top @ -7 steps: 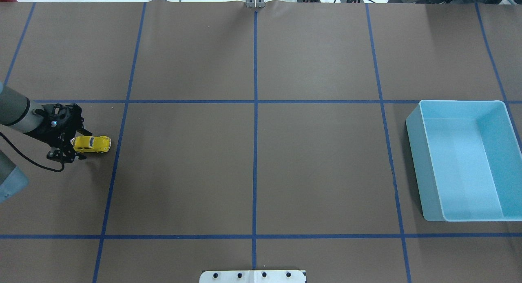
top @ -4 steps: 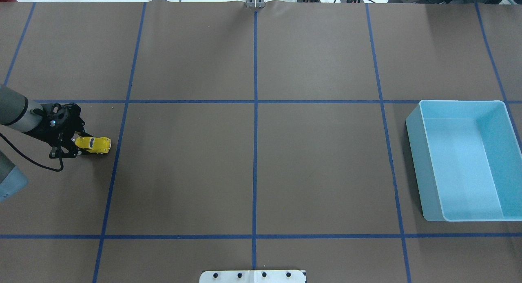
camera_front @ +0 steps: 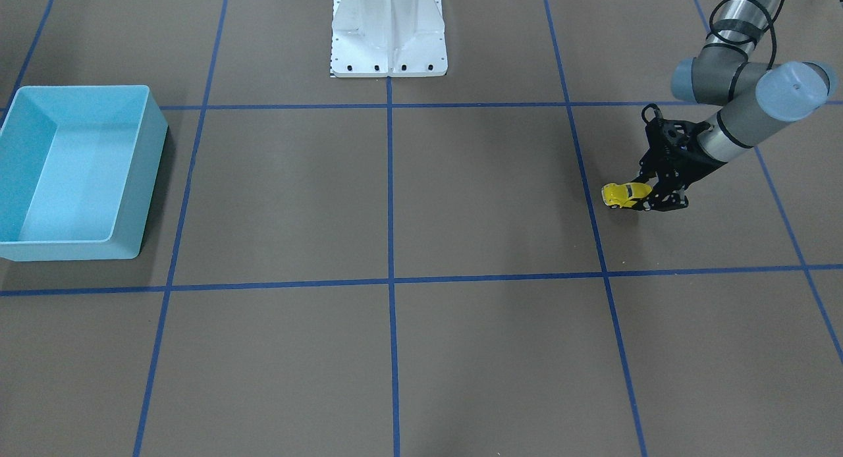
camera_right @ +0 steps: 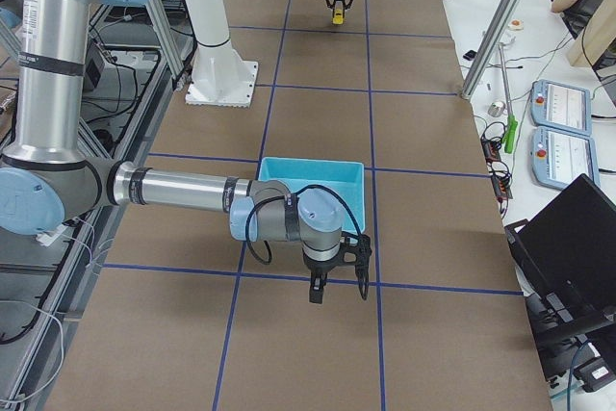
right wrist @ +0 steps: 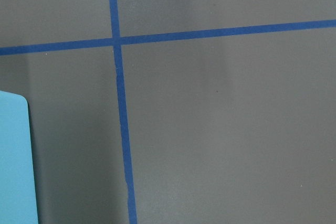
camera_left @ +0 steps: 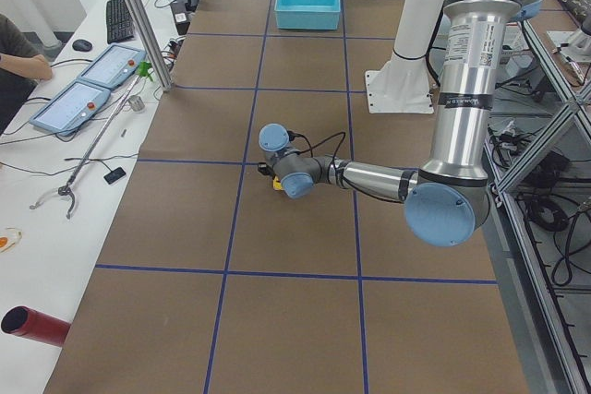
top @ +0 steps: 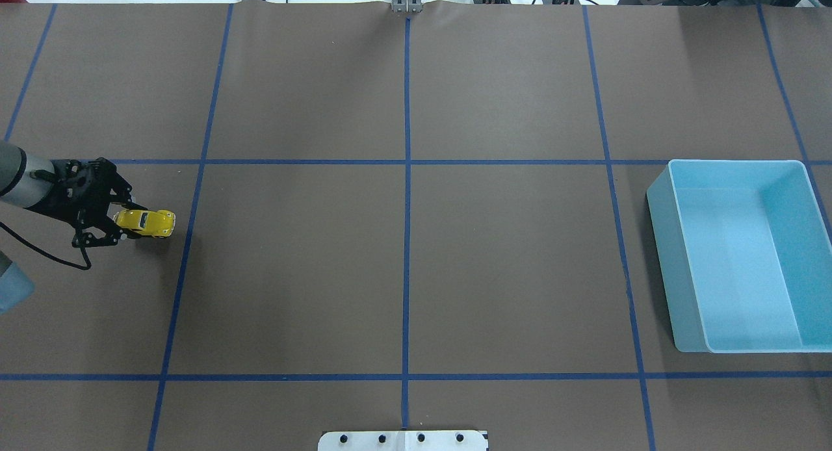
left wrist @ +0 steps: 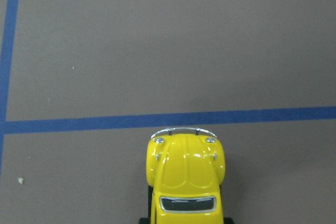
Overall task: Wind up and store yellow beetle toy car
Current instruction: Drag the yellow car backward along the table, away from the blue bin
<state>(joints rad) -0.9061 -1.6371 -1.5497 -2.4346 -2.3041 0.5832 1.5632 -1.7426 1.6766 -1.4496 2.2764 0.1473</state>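
Observation:
The yellow beetle toy car (top: 148, 222) sits at the far left of the brown table, nose toward the centre. My left gripper (top: 123, 223) is shut on its rear half, one black finger on each side. From the front the car (camera_front: 623, 193) juts out of the left gripper (camera_front: 649, 196), close to the mat. The left wrist view shows its hood and windscreen (left wrist: 185, 174) at the bottom edge. My right gripper (camera_right: 338, 290) hangs over the mat beside the bin and shows only in the exterior right view, so I cannot tell its state.
A light blue bin (top: 734, 164) stands at the table's right side, with nothing in it (camera_front: 79, 89). Blue tape lines grid the mat. The white robot base (camera_front: 388, 35) is at the robot's edge. Operators' desks with tablets (camera_left: 88, 89) flank the far side.
The left gripper's fingers closed onto the car's rear. Gripper and car then shifted slightly left and toward the far side of the table.

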